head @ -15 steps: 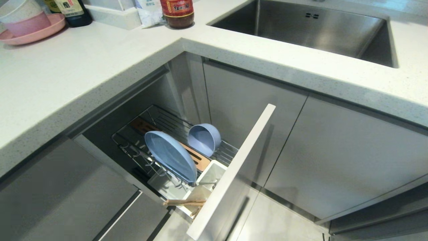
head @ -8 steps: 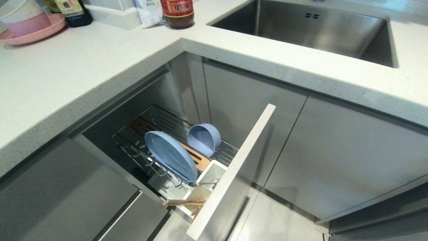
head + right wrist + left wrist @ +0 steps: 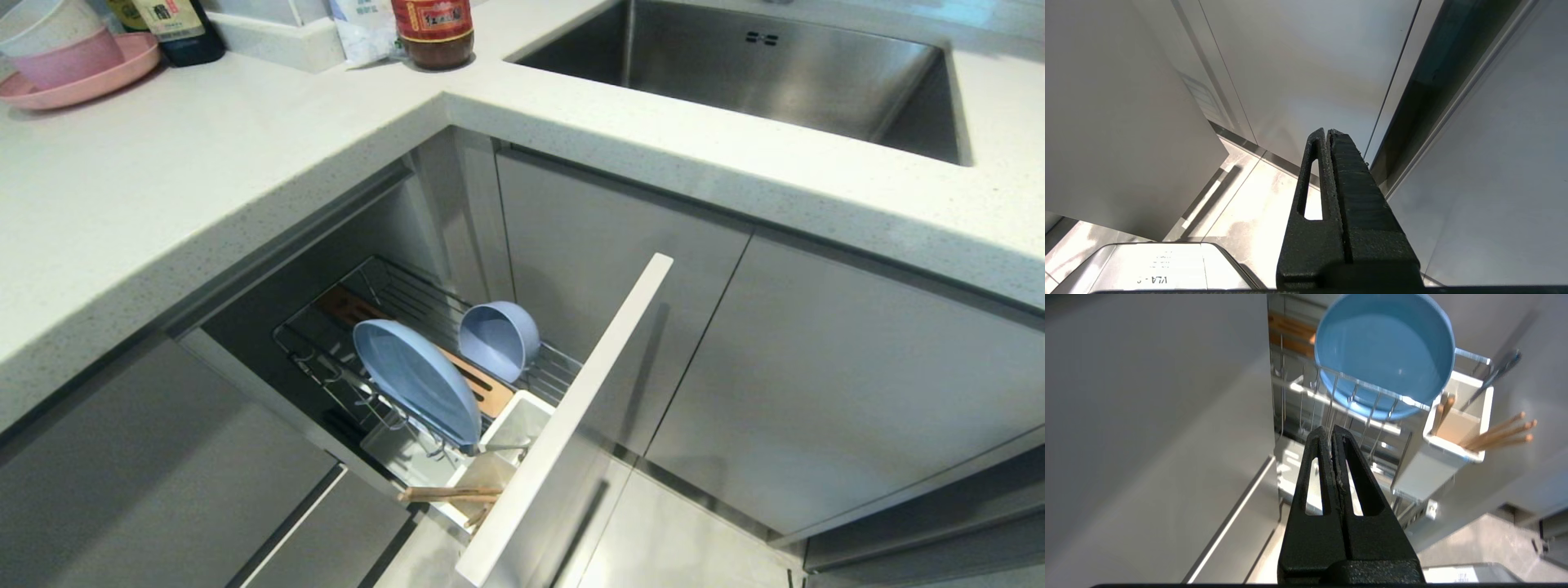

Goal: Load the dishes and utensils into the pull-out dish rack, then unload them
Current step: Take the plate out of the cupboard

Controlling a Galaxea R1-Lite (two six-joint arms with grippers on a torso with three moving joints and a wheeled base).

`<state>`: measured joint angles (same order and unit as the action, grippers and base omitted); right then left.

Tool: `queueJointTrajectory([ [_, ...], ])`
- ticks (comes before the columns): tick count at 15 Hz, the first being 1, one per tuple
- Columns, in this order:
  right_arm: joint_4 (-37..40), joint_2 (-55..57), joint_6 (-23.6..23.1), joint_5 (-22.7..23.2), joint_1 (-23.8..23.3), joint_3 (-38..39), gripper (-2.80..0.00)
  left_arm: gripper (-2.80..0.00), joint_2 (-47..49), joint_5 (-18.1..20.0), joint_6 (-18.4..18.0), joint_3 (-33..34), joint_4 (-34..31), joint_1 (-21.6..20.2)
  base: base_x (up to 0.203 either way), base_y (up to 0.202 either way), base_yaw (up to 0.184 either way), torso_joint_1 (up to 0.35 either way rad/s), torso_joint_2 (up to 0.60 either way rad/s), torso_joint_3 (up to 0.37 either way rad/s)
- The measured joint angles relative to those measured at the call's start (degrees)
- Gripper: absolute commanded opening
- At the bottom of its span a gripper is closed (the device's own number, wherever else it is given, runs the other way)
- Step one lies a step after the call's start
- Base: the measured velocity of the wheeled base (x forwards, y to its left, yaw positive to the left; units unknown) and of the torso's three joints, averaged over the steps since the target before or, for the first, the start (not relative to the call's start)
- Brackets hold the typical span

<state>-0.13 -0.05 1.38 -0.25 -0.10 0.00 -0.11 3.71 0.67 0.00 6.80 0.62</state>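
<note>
The pull-out dish rack (image 3: 326, 359) stands drawn out below the counter, its pale front panel (image 3: 563, 425) angled forward. A light blue plate (image 3: 416, 380) stands on edge among the prongs, with the blue-grey bowl (image 3: 498, 336) tipped on its side behind it, over the wooden strip (image 3: 482, 390). The white cutlery cup (image 3: 514, 425) holds wooden chopsticks (image 3: 449, 493) and the spoon (image 3: 500, 447). My left gripper (image 3: 1331, 430) is shut and empty, low beside the rack, pointing at the plate (image 3: 1384, 355) and cup (image 3: 1437, 465). My right gripper (image 3: 1327, 132) is shut, facing cabinet doors. Neither gripper shows in the head view.
On the white countertop (image 3: 204, 163) at the back left sit a pink plate with stacked bowls (image 3: 73, 73), a dark bottle (image 3: 180, 28) and a jar (image 3: 433, 33). A steel sink (image 3: 751, 73) lies to the right. Grey cabinet doors (image 3: 816, 367) flank the rack.
</note>
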Motion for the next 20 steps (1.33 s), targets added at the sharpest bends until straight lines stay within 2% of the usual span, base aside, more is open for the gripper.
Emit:
queueJointTrajectory([
  [3,0.0,0.0,0.0,0.0,0.0,0.0,-2.8,-2.8,0.0,-0.4,1.4,0.0,5.3,0.0,0.0,0.0,0.0,0.0,0.0,0.0],
  [5,0.0,0.0,0.0,0.0,0.0,0.0,-2.8,-2.8,0.0,0.1,1.2,-3.9,8.1,0.0,0.0,0.0,0.0,0.0,0.0,0.0],
  [7,0.0,0.0,0.0,0.0,0.0,0.0,-2.8,-2.8,0.1,1.8,1.1,-12.4,5.7,0.0,0.0,0.0,0.0,0.0,0.0,0.0],
  [11,0.0,0.0,0.0,0.0,0.0,0.0,-2.8,-2.8,2.9,9.1,1.2,-34.2,-7.8,-0.1,0.0,0.0,0.0,0.0,0.0,0.0],
  [13,0.0,0.0,0.0,0.0,0.0,0.0,-2.8,-2.8,8.6,11.3,2.8,-42.4,-9.3,0.0,0.0,0.0,0.0,0.0,0.0,0.0],
  [15,0.0,0.0,0.0,0.0,0.0,0.0,-2.8,-2.8,17.2,11.6,7.5,-52.0,-5.4,0.1,0.0,0.0,0.0,0.0,0.0,0.0],
  [17,0.0,0.0,0.0,0.0,0.0,0.0,-2.8,-2.8,26.1,9.7,12.8,-60.2,-1.5,0.5,0.0,0.0,0.0,0.0,0.0,0.0],
  [20,0.0,0.0,0.0,0.0,0.0,0.0,-2.8,-2.8,39.6,2.0,23.0,-70.6,3.2,2.7,0.0,0.0,0.0,0.0,0.0,0.0],
])
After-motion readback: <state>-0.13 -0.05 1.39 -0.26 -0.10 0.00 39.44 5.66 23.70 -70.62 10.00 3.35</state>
